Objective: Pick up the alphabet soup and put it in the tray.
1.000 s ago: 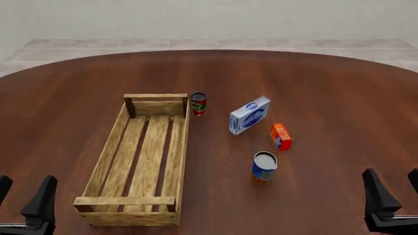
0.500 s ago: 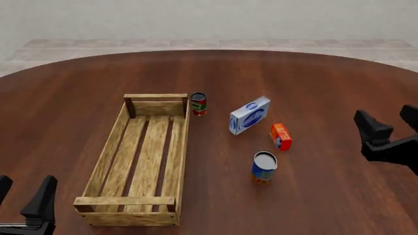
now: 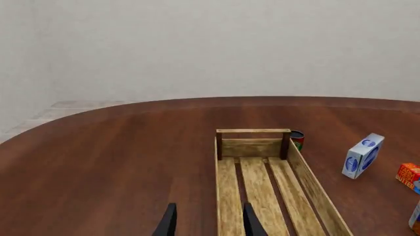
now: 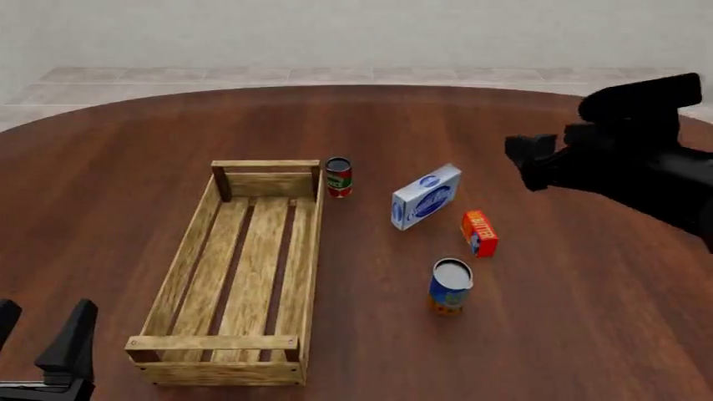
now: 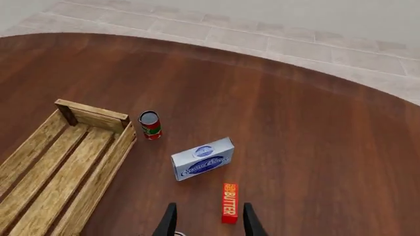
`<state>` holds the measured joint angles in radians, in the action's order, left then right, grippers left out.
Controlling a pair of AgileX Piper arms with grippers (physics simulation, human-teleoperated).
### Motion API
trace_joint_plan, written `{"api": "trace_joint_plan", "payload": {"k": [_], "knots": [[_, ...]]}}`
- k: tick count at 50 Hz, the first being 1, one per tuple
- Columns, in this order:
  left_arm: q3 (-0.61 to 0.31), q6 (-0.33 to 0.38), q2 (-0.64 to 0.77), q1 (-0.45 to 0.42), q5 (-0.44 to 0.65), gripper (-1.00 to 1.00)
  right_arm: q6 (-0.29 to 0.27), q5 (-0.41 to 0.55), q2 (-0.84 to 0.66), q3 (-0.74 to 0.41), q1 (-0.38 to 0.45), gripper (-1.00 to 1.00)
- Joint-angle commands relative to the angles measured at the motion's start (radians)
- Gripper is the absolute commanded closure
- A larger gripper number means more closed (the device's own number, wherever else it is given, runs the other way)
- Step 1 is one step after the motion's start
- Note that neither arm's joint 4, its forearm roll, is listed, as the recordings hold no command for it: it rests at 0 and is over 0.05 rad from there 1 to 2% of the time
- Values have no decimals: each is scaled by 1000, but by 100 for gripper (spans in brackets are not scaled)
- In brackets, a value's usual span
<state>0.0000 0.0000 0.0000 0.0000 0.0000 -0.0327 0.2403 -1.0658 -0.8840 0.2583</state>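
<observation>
The alphabet soup (image 4: 450, 286), a blue can with an orange bottom band and a pale top, stands upright on the table to the right of the tray (image 4: 306, 251). A sliver of the can shows in the left wrist view (image 3: 415, 219). The tray is a long light-wood crate, also seen in the left wrist view (image 3: 253, 132) and the right wrist view (image 5: 92, 110). My right gripper (image 4: 533, 167) (image 5: 208, 223) is open and empty, high above the table, beyond and to the right of the can. My left gripper (image 4: 39, 334) (image 3: 208, 223) is open and empty at the near left, by the tray's near end.
A small red-and-green can (image 4: 339, 177) (image 5: 150, 125) stands by the tray's far right corner. A blue-and-white box (image 4: 426, 197) (image 5: 203, 159) and an orange butter box (image 4: 479, 233) (image 5: 228, 202) lie between that can and the soup.
My right arm has risen from the near right edge and swung forward and left over the table. The left arm and all the objects have not moved.
</observation>
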Motion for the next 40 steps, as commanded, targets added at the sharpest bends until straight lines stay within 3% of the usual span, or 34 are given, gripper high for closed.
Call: {"api": "trace_joint_plan", "payload": {"k": [1, 2, 4, 8, 40], "knots": [[0, 0, 0, 0, 0, -100, 0, 39, -145, -98, 94, -100], [0, 0, 0, 0, 0, -100, -30, 33, -150, -97, 78, -100], [0, 0, 0, 0, 0, -100, 13, 42, -175, -107, 96, -100], [0, 0, 0, 0, 0, -100, -42, 33, -200, -104, 85, -100], [0, 0, 0, 0, 0, -100, -23, 39, -333, -89, 165, -100]]}}
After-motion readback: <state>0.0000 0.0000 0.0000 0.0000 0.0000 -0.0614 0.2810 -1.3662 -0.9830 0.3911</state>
